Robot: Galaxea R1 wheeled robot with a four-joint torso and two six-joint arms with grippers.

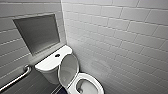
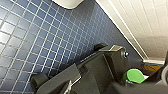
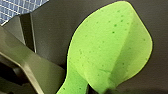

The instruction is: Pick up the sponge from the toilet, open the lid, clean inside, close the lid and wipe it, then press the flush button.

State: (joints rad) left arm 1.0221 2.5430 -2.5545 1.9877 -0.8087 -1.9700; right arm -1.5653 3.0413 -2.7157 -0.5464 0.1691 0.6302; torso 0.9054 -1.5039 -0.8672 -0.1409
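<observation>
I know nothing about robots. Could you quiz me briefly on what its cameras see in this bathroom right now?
1. True or false: the lid of the toilet stands raised.
2. The floor tiles are: A red, B blue, C white.
3. Fill the gap: the sponge is bright ___.
Key: 1 true; 2 B; 3 green.

Head camera high above toilet [image 1: 51, 63]
</observation>
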